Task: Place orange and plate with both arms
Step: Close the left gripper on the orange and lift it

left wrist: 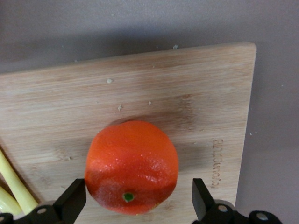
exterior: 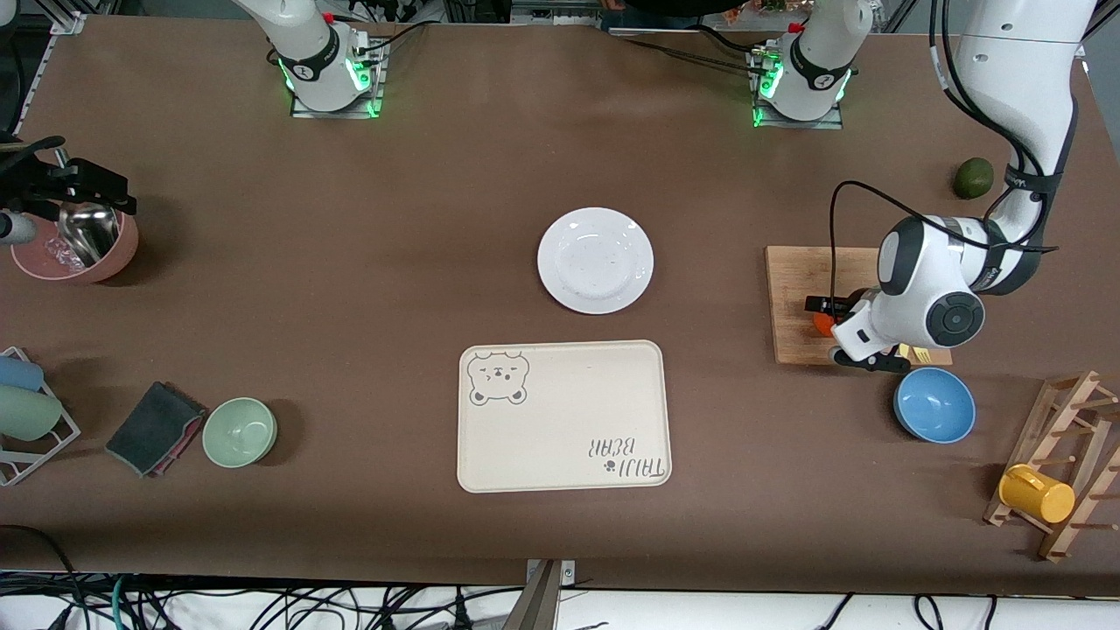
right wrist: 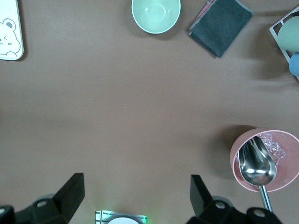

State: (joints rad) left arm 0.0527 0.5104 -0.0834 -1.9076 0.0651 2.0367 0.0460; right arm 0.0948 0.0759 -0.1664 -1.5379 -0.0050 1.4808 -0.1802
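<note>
The orange (left wrist: 131,165) lies on a wooden cutting board (left wrist: 187,84) toward the left arm's end of the table. In the front view only a sliver of it (exterior: 822,324) shows beside the left hand. My left gripper (left wrist: 138,189) is open and low over the board (exterior: 805,271), one finger on each side of the orange with small gaps. The white plate (exterior: 595,260) sits empty at the table's middle. My right gripper (right wrist: 135,193) is open and empty, held high over the table toward the right arm's end.
A cream bear-print tray (exterior: 563,416) lies nearer the front camera than the plate. A blue bowl (exterior: 934,404), a dark green fruit (exterior: 973,178) and a rack with a yellow mug (exterior: 1037,494) surround the board. A green bowl (exterior: 239,431), a cloth (exterior: 153,429) and a pink bowl (exterior: 74,249) lie toward the right arm's end.
</note>
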